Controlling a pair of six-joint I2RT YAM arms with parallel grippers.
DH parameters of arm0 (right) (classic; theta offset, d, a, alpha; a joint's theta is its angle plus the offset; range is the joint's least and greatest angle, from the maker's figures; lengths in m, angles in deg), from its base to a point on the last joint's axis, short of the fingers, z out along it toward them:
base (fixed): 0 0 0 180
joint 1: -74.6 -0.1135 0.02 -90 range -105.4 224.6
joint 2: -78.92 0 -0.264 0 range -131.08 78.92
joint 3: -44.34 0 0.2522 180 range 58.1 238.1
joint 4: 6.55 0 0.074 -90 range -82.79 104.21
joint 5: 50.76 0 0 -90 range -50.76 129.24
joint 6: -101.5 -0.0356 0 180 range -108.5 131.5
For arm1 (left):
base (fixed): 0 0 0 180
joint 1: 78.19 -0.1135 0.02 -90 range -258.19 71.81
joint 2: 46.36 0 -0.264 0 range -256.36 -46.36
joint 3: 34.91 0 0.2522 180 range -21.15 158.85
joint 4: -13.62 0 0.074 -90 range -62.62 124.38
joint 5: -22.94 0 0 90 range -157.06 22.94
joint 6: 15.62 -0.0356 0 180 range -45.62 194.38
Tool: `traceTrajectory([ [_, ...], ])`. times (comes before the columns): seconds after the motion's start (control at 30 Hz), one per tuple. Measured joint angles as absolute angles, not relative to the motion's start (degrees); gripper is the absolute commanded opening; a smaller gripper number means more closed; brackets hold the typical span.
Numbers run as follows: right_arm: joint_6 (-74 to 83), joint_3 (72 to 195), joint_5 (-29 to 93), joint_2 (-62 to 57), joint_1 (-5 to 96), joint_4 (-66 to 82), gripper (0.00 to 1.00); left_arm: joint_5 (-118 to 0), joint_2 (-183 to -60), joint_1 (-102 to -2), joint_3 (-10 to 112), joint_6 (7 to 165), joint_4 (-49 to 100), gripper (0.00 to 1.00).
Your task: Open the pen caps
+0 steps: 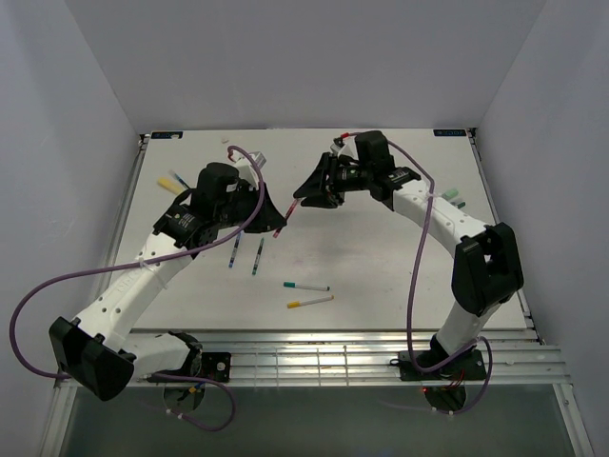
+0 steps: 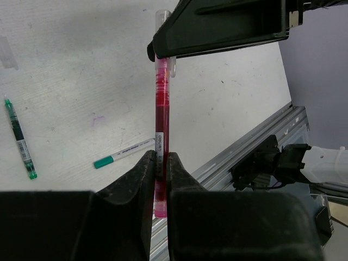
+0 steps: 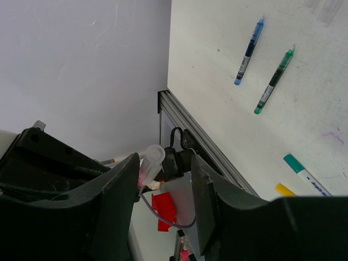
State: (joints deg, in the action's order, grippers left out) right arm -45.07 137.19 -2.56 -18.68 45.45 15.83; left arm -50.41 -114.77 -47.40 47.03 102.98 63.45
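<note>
Near on bench (image 1: pixel 371 257), lying capped, untouched: yellow-capped white pen (image 1: pixel 310 302), green-capped white pen (image 1: pixel 305 286). Beyond, bare-tipped, likely opened already: blue pen (image 1: pixel 234 253), green pen (image 1: pixel 258 256). Farther, mid-air: left gripper (image 2: pixel 161 160) clenched on red pen (image 2: pixel 161 109); right gripper (image 3: pixel 163 174) spread astride clear cap (image 2: pixel 161 19), not gripping yet. Cap on; most work left.

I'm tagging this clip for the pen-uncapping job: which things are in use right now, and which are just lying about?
In use: slim red pen, its clear plastic cap, left gripper clamping the pen, right gripper open around the cap.
Lying about: slim blue pen, slim green pen, white pen with green end, white pen with yellow end.
</note>
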Motion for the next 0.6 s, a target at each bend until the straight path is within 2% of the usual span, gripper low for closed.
traceTrajectory([
  [0.1, -45.5, 138.2, -3.0, -19.7, 45.0, 15.6, 0.41, -50.4, -114.8, -47.1, 47.0, 103.2, 63.4, 0.00],
  [0.17, -45.5, 138.7, -3.2, -20.2, 44.8, 15.2, 0.22, -50.4, -114.8, -46.9, 46.9, 103.4, 63.4, 0.00],
  [0.23, -46.8, 139.0, -3.9, -20.5, 44.7, 14.7, 0.08, -50.5, -114.8, -46.8, 46.8, 103.5, 63.8, 0.00],
  [0.3, -47.7, 139.4, -4.5, -20.6, 44.5, 14.1, 0.08, -50.5, -115.0, -46.6, 46.6, 103.7, 64.2, 0.05],
  [0.33, -47.7, 139.4, -4.5, -20.6, 44.5, 13.8, 0.08, -50.5, -115.0, -46.4, 46.5, 103.8, 64.3, 0.17],
  [0.47, -48.0, 139.3, -4.7, -20.6, 44.4, 13.3, 0.08, -51.1, -115.0, -46.4, 46.1, 104.9, 64.2, 0.42],
  [0.6, -48.1, 139.3, -4.8, -20.6, 44.4, 13.0, 0.08, -51.5, -115.0, -46.4, 46.0, 105.8, 64.2, 0.45],
])
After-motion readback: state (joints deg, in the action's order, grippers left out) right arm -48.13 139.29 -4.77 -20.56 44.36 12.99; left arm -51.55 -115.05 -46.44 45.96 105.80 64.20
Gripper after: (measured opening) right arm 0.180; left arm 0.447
